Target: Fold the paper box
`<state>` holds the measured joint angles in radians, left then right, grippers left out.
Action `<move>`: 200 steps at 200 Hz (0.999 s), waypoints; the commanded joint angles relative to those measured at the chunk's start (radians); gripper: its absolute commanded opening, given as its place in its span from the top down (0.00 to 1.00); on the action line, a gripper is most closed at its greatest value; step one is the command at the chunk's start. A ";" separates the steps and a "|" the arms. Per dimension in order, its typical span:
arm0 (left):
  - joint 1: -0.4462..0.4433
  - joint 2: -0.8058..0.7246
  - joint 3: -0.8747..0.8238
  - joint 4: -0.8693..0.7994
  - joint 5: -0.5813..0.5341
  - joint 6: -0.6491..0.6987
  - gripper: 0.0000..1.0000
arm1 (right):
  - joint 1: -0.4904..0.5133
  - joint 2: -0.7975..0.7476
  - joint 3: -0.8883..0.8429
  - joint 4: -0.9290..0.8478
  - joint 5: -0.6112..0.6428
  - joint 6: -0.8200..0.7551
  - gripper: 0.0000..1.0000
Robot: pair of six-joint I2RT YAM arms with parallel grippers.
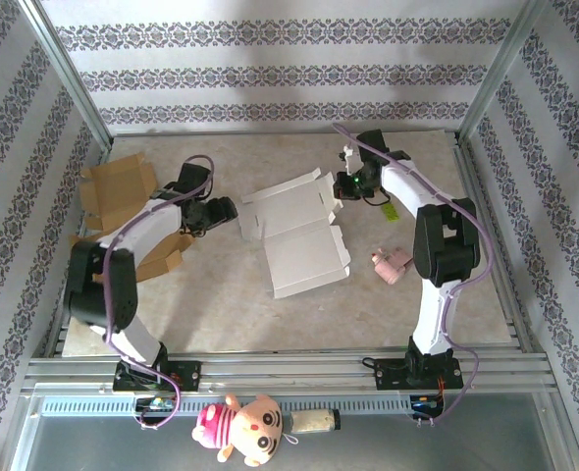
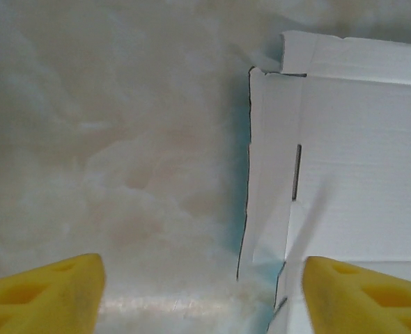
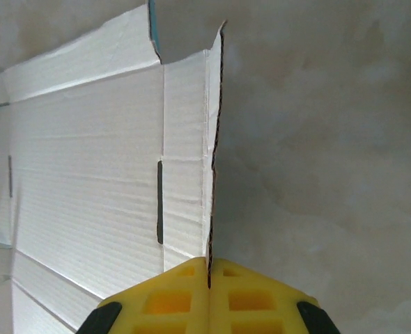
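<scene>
We see the white paper box lying open at the centre of the top view on the mottled beige counter, striped wallpaper walls around, our right tool clamped shut on its upper-right flap, our left tool gaping empty beside its left edge

table: beige marbled top; walls: around table, white with grey floral stripes; posts: metal, at table's far corners; rail: table's near edge
</scene>
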<state>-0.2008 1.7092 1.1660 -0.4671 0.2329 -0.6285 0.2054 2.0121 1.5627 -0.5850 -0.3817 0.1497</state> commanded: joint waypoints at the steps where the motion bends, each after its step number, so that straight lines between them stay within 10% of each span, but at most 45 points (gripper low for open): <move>1: 0.011 0.074 0.030 0.057 0.063 0.016 0.34 | 0.016 -0.033 -0.063 0.076 0.009 0.002 1.00; 62: 0.009 0.228 0.070 0.152 0.178 0.005 0.64 | 0.023 -0.033 -0.089 0.091 -0.002 0.019 1.00; 94: 0.009 0.263 0.076 0.176 0.218 -0.002 1.00 | 0.026 -0.042 -0.083 0.089 -0.001 0.027 1.00; 144: 0.007 0.143 0.086 0.253 0.228 0.251 1.00 | 0.018 -0.180 0.016 0.025 0.025 -0.029 0.41; 200: -0.044 -0.083 -0.091 0.583 0.280 0.623 1.00 | 0.096 -0.378 -0.077 0.154 -0.001 -0.609 0.39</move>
<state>-0.2100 1.7130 1.1473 -0.0929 0.4686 -0.2470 0.2527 1.7081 1.5463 -0.4881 -0.3275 -0.0780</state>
